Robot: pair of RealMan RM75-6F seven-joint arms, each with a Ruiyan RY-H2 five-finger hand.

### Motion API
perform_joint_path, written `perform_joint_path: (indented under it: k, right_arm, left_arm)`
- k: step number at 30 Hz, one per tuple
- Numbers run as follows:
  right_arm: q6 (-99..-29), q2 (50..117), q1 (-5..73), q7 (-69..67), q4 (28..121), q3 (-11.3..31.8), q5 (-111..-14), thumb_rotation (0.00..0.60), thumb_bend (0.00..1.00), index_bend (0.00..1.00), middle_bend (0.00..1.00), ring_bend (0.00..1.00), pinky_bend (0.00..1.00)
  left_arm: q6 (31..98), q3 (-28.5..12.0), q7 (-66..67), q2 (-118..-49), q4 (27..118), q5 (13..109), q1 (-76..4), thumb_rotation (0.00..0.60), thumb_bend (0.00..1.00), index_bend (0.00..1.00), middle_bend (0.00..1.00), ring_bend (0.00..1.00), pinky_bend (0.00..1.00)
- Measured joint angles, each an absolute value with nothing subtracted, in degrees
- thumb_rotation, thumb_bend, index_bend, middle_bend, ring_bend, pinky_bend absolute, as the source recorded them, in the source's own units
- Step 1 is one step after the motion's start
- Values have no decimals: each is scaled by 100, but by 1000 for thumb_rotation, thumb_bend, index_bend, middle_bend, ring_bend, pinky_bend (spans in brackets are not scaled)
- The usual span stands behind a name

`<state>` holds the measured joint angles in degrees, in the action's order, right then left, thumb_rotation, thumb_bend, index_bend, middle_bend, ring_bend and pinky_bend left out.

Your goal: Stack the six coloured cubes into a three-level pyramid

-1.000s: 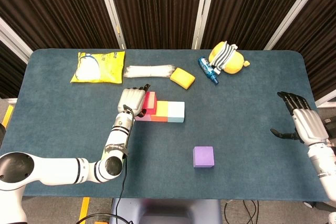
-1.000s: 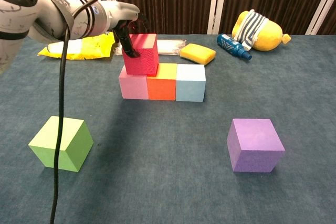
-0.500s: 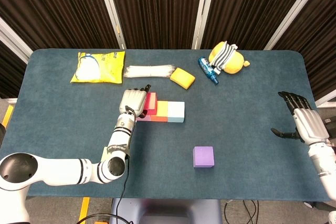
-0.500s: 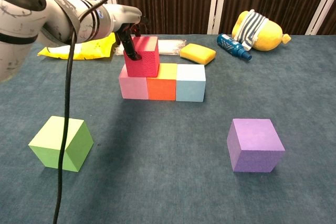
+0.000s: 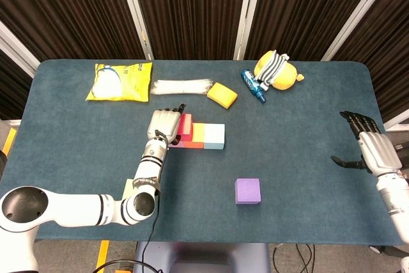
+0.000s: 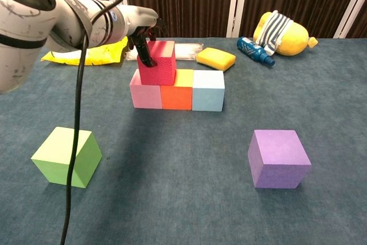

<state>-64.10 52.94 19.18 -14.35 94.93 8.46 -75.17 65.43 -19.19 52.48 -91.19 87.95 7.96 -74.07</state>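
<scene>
The left hand grips the red cube from the left, with its dark thumb on the cube's front and its fingers at the back. In the hand, this cube sits on the pink cube and the orange cube; the light blue cube touches the orange one on the far side from the hand. The green cube and the purple cube lie well apart, nearer the robot. The right hand holds nothing, its fingers spread.
</scene>
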Motion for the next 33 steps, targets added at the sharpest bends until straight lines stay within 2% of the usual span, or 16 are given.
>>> perform_joint_path:
  k: [25, 33]
  right_arm:
    - [-6350, 5315, 1914, -1514, 9386, 866, -7506, 600, 293, 81, 151, 0, 20]
    - [-6337, 5329, 1911, -1555, 9339, 872, -7501, 600, 293, 77, 151, 0, 19]
  left_arm:
    - [6581, -2082, 5520, -9284, 8651, 680, -7467, 600, 378, 54, 234, 217, 312]
    - [6587, -2116, 5588, -9354, 8578, 624, -7478, 600, 382, 1, 203, 209, 325]
